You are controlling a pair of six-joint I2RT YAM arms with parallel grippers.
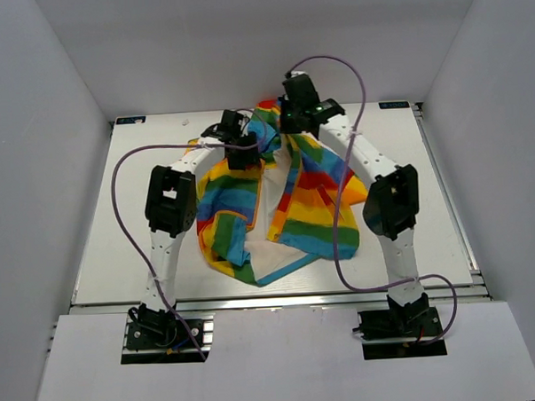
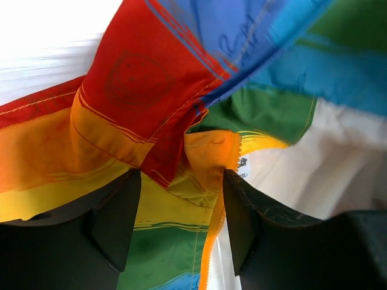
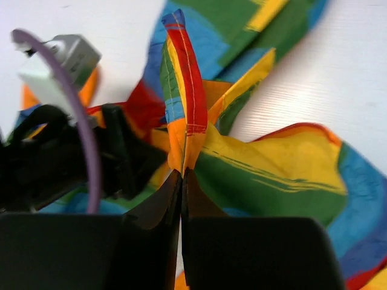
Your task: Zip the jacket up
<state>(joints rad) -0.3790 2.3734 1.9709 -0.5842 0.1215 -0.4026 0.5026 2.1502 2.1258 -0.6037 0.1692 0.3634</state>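
Observation:
The rainbow-striped jacket (image 1: 308,208) lies open in the middle of the table, white lining showing at the near hem. Both grippers are at its far, collar end. My left gripper (image 1: 244,153) is open; in the left wrist view (image 2: 181,176) its fingers (image 2: 121,223) straddle bunched red and yellow cloth and the orange zipper band (image 2: 213,241). My right gripper (image 1: 287,121) is shut on a raised fold of the jacket; in the right wrist view (image 3: 182,173) the orange-yellow fold (image 3: 186,136) rises from between the closed fingertips. The zipper slider is not visible.
The white table (image 1: 118,234) runs out to both sides of the jacket, with grey walls close around it. Purple cables (image 1: 116,185) loop off each arm. The left arm's wrist (image 3: 54,163) sits just left of the right gripper.

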